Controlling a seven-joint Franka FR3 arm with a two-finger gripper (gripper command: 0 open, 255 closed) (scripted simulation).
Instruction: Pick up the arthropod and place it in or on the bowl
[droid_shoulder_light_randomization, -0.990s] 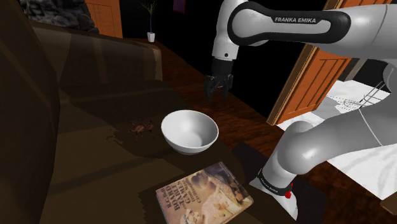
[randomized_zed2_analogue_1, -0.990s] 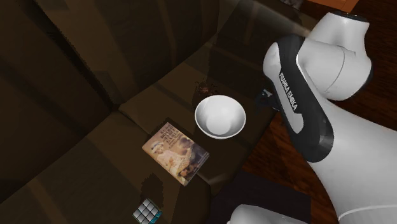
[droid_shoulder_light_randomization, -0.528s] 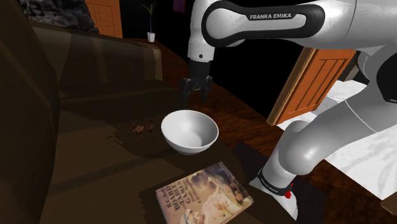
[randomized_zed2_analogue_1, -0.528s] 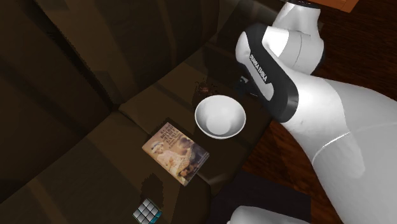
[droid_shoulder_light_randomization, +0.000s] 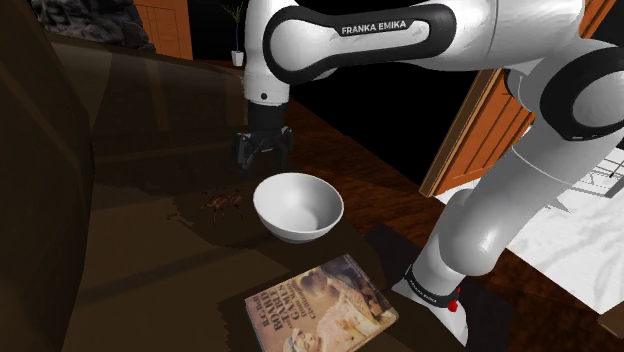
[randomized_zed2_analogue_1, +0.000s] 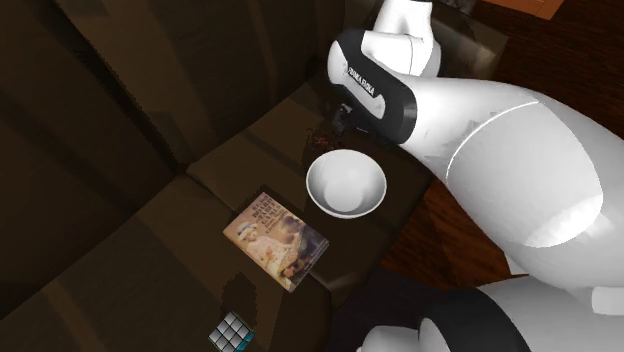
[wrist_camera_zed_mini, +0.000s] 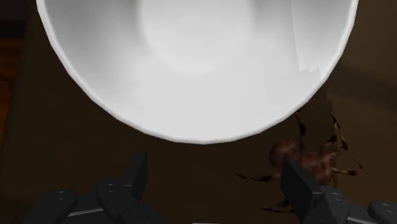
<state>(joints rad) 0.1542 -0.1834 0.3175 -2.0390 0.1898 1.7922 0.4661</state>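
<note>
A small brown spider (droid_shoulder_light_randomization: 220, 201) lies on the dark brown seat, just off the shoulder view's left of a white bowl (droid_shoulder_light_randomization: 298, 207). The bowl stands upright with nothing in it. My black gripper (droid_shoulder_light_randomization: 262, 156) hangs open in the air above the bowl's far rim, up and to the right of the spider. In the wrist view the spider (wrist_camera_zed_mini: 305, 159) lies by one finger (wrist_camera_zed_mini: 298, 183), outside the bowl (wrist_camera_zed_mini: 191, 63), and the gripper (wrist_camera_zed_mini: 216, 184) holds nothing. In the second exterior view the arm covers most of the hand above the bowl (randomized_zed2_analogue_1: 346, 184); the spider (randomized_zed2_analogue_1: 320, 138) is a dim speck beyond it.
A picture book (droid_shoulder_light_randomization: 320, 305) lies flat on the seat near the bowl's front. A puzzle cube (randomized_zed2_analogue_1: 231, 333) sits further along. The seat's backrest (droid_shoulder_light_randomization: 60, 150) rises along the shoulder view's left. An orange door (droid_shoulder_light_randomization: 490, 130) and the stand are at the right.
The arm has swung toward the shoulder view's left and lower, carrying the open gripper from beyond the bowl's right side to above its far rim, nearer the spider. Spider and bowl have not moved.
</note>
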